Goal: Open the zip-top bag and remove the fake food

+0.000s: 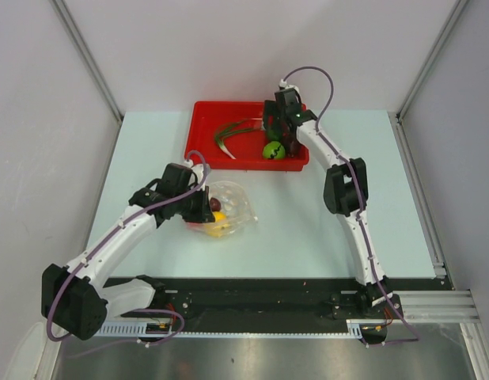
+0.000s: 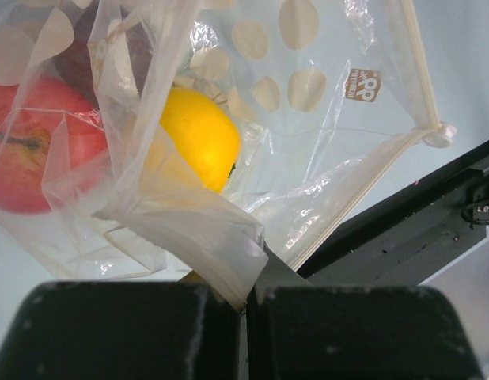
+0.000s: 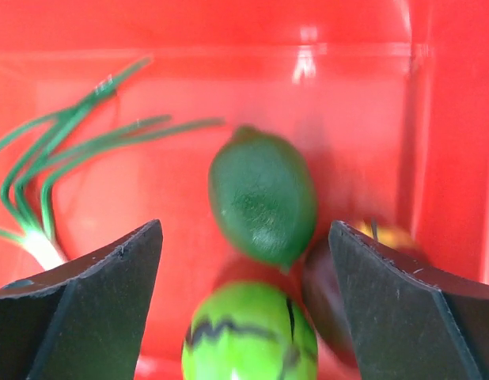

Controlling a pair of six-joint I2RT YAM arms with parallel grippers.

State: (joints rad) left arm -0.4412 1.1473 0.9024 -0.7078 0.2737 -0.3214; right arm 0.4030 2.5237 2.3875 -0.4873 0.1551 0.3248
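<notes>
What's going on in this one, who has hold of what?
The left gripper is shut on a fold of the zip-top bag, which lies on the table with a red apple and a yellow fruit inside. The right gripper hangs open over the red tray at the far edge, holding nothing. A green onion, a dark green fruit and a striped green ball are in the tray, so the bag is partly emptied.
</notes>
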